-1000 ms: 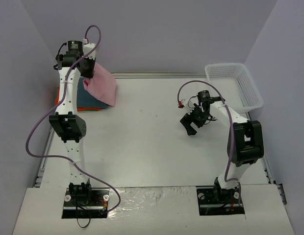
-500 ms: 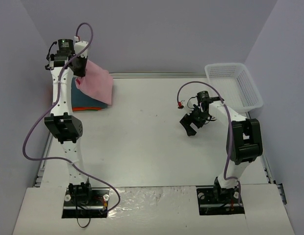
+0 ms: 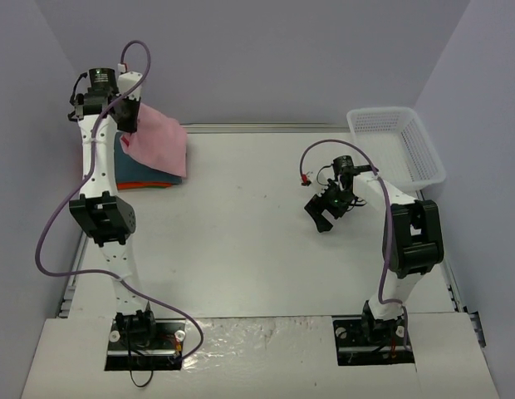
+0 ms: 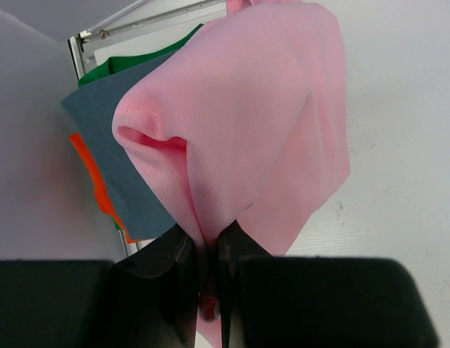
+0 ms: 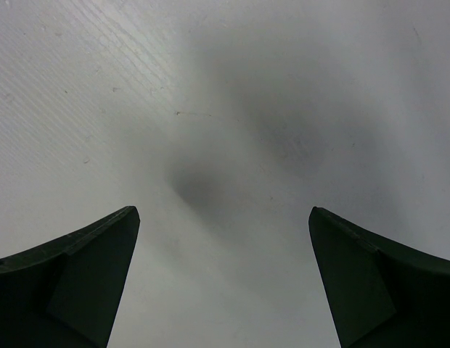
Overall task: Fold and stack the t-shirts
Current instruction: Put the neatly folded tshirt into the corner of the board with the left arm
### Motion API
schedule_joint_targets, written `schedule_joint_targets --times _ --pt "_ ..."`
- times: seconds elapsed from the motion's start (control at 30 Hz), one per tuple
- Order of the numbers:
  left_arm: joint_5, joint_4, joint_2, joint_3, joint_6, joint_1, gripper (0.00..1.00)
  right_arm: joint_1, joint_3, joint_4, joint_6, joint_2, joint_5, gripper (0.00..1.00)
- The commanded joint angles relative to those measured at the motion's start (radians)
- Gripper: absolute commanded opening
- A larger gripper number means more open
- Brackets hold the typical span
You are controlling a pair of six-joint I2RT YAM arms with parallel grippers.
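Observation:
A folded light pink t-shirt point(image 3: 158, 144) point(image 4: 247, 123) hangs from my left gripper point(image 3: 129, 125) point(image 4: 205, 243), which is shut on a pinched edge of the cloth. It hangs in the air over the far-left stack. That stack has a slate blue-grey t-shirt point(image 4: 112, 156) point(image 3: 145, 173) on top, an orange t-shirt point(image 4: 94, 185) point(image 3: 133, 184) below it, and a green cloth point(image 4: 120, 65) peeking out at the back. My right gripper point(image 3: 321, 214) point(image 5: 223, 217) stands open above bare table at centre right, with nothing between its fingers.
A white mesh basket point(image 3: 403, 141) sits at the far right corner of the table point(image 3: 241, 241). The side wall stands close to the left of the stack. A metal rail runs along the table's far edge.
My left arm has swung further left, carrying the pink t-shirt over the stack. The right arm has stayed in place.

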Motion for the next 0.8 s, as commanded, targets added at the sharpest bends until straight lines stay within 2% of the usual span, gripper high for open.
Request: schedule_joint_targets --times 0.0,0.5,0.77 --pt "0.003 0.036 -0.075 0.002 0.025 0.024 0.02 -0.006 -0.009 -0.023 0.013 0.015 0.012 1.00" --pt "0.020 0.069 -0.022 0.012 0.056 0.090 0.02 -0.015 -0.004 -0.024 0.022 0.063 0.031 1.00" --pt "0.028 0.092 -0.008 -0.041 0.081 0.107 0.02 -0.017 -0.004 -0.024 0.027 0.081 0.051 1.00"
